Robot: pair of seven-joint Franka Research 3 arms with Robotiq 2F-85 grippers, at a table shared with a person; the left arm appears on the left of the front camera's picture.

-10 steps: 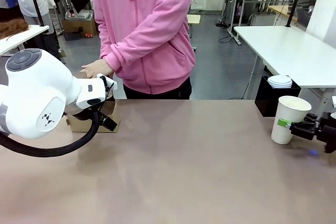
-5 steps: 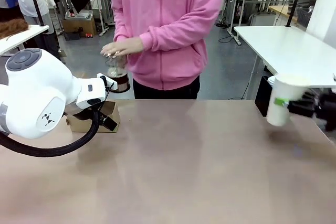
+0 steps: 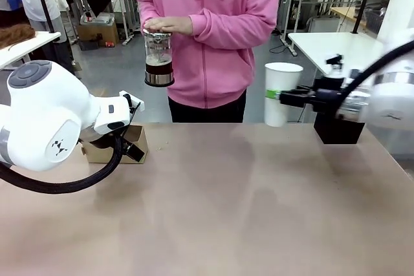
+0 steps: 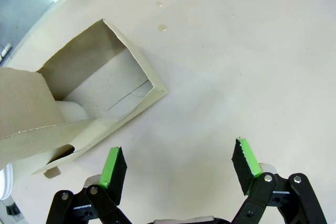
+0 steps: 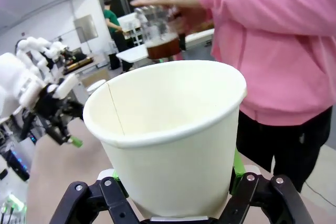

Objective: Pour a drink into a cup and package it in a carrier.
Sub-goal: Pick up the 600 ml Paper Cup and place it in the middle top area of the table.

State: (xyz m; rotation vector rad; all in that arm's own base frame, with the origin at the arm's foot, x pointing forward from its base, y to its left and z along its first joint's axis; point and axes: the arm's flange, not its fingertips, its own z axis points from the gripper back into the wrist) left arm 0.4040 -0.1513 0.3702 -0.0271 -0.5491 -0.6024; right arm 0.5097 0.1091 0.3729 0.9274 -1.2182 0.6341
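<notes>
Holding the tall white tapered paper cup (image 3: 282,93) clear of the brown surface (image 3: 246,198), the right jaws are pinching its wall about mid-height. In the front view they come in from the cup's 3 o'clock side, out at roughly 1 o'clock of the surface. The cup is upright, long axis vertical, wide mouth up, narrow base down, with no liquid visible inside, so it's well set for a pour. I'd judge it light and thin-walled, easy to dent, so a soft squeeze around the middle suits it. Once filled it'll be heavier and want a steady, level carry. Up at 11 o'clock a person's hand (image 3: 167,25) tops the clear glass jug with dark metal bands (image 3: 158,53) above the far edge. The amber-brown drink (image 3: 158,69) sits in its lower half, well apart from the cup. The left jaws are spread wide and empty, hanging just beside the small brown cardboard carrier (image 4: 79,108) at 10 o'clock, one slot open upward.
</notes>
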